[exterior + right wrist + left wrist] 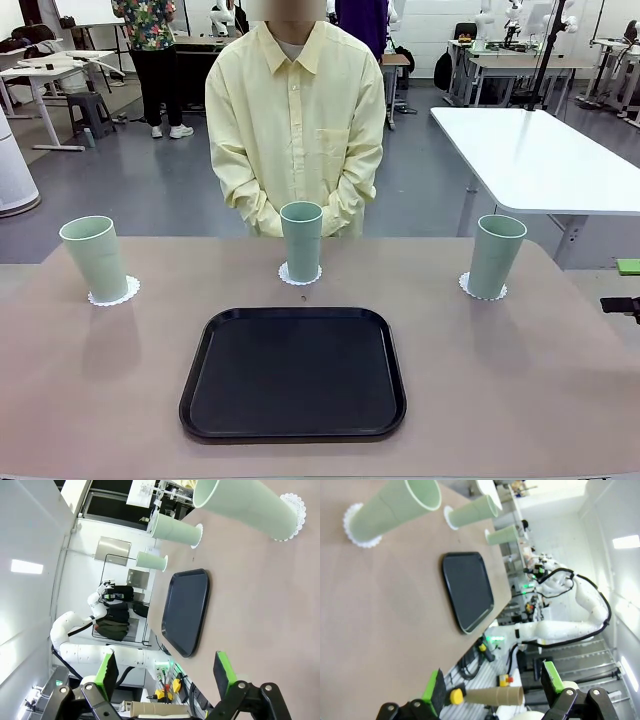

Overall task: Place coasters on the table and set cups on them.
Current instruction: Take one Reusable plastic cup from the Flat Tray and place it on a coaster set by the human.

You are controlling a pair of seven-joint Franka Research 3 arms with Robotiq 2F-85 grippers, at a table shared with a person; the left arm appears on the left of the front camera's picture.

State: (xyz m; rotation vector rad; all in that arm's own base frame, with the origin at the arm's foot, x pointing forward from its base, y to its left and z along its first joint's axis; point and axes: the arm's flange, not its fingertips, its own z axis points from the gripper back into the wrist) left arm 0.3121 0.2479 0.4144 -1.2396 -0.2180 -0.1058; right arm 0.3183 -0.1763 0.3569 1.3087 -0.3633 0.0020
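Observation:
Three pale mint-green cups stand upright along the far side of the table (500, 400), each on a white lacy coaster: the left cup (93, 258) on its coaster (113, 293), the middle cup (301, 240) on its coaster (300, 274), the right cup (495, 255) on its coaster (482, 289). My left gripper (492, 686) is open and empty, back from the nearest cup (395, 507) and coaster (357, 532). My right gripper (166, 674) is open and empty too, well short of its nearest cup (245, 502) and coaster (295, 510).
A black rounded-square tray (293, 372) lies empty at the middle front of the table. A person in a pale yellow shirt (295, 120) stands at the far edge behind the middle cup, hands clasped. A white table (540, 155) stands behind on the right.

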